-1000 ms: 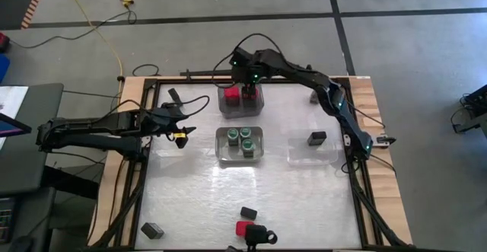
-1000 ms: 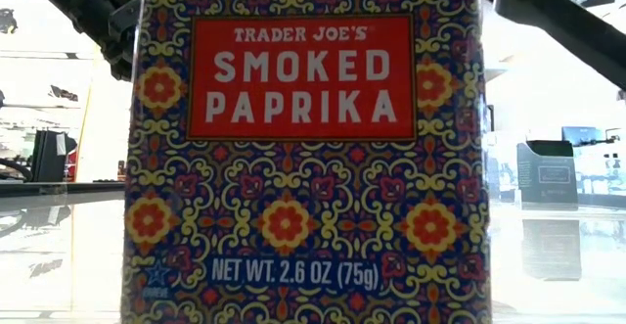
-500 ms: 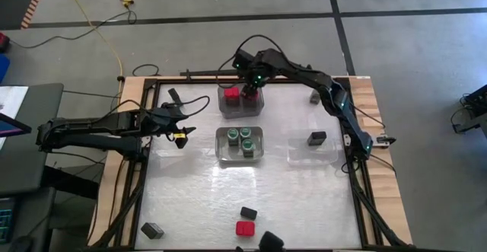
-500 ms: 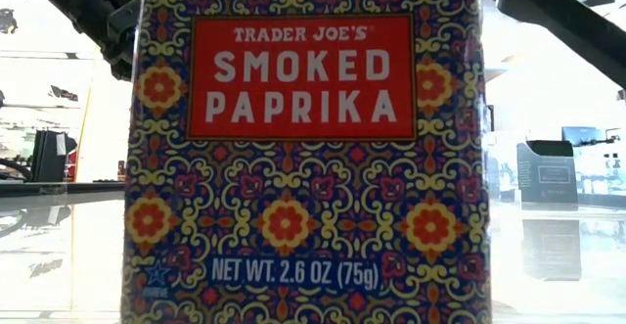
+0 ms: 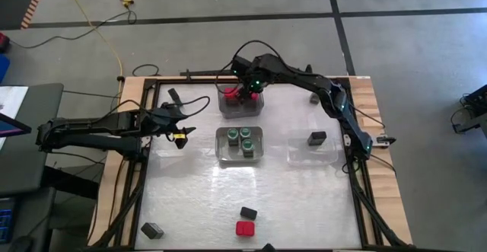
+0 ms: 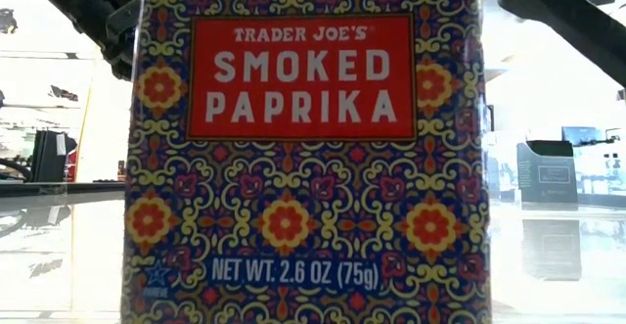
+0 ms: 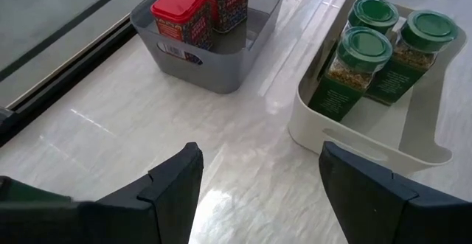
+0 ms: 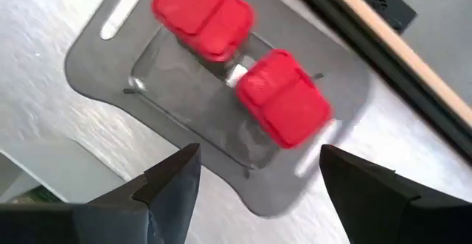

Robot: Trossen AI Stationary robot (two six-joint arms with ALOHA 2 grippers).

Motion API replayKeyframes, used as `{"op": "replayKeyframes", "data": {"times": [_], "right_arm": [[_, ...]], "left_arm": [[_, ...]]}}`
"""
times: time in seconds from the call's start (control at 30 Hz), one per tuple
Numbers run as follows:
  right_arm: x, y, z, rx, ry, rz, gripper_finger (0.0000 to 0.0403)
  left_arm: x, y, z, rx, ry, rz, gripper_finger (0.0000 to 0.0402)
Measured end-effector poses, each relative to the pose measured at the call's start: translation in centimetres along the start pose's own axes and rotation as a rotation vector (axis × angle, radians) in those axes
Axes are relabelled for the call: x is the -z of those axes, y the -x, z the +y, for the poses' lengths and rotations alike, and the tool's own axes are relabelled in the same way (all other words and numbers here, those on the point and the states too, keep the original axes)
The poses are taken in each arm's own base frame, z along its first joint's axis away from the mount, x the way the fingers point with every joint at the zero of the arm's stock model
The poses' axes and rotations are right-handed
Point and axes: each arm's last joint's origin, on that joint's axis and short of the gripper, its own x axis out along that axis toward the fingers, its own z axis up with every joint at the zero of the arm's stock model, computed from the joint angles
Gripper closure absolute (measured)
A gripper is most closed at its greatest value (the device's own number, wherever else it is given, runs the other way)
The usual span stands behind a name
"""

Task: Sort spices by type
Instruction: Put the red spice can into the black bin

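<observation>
My right gripper [image 5: 247, 94] [image 8: 259, 155] hangs open above the grey bin [image 8: 92, 63] at the table's far middle, touching nothing. Two red-topped tins [image 8: 284, 100] [image 8: 203, 15] stand upright in that bin. My left gripper [image 5: 183, 130] [image 7: 260, 152] waits open near the table's left edge. Three green-lidded jars [image 7: 369, 49] stand in a white tray [image 5: 222, 147] at mid-table. Another red-topped paprika tin [image 5: 245, 228] [image 6: 303, 148] stands by the near edge and fills the low view.
Dark tins lie scattered: one [image 5: 317, 138] in a clear bin [image 5: 298, 157] on the right, one [image 5: 248, 213] near the paprika tin, one [image 5: 152, 230] at the near left corner, one [image 5: 313, 97] at the far right. Bare tabletop lies between the tray and the near edge.
My right arm has shifted slightly above the grey bin and stays over it. A dark object at the table's near edge, beside the paprika tin, has slid out of the high view. The tins and jars stand as before.
</observation>
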Motion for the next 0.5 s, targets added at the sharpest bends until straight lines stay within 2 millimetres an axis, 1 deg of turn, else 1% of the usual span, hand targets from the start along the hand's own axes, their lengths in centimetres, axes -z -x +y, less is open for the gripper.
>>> {"op": "replayKeyframes", "data": {"times": [0.13,0.23,0.3,0.4,0.5], "right_arm": [[1.0,-1.4,1.1,-0.002,0.023,0.047,0.0101],[1.5,-2.4,1.9,-0.024,0.035,0.043,0.0101],[1.7,-2.9,2.0,-0.019,0.039,0.056,0.0101],[1.7,-3.6,2.4,-0.035,0.027,0.026,0.0101],[2.1,-4.3,2.3,-0.023,0.028,0.051,0.0101]], "left_arm": [[0.0,0.0,0.0,0.001,0.001,0.000,0.0141],[0.0,0.0,0.0,0.001,0.001,0.000,0.0141],[0.0,0.0,0.0,0.001,0.002,0.000,0.0141],[0.0,0.0,0.0,0.001,0.002,0.001,0.0141],[0.0,0.0,0.0,0.001,0.003,0.001,0.0141]]}}
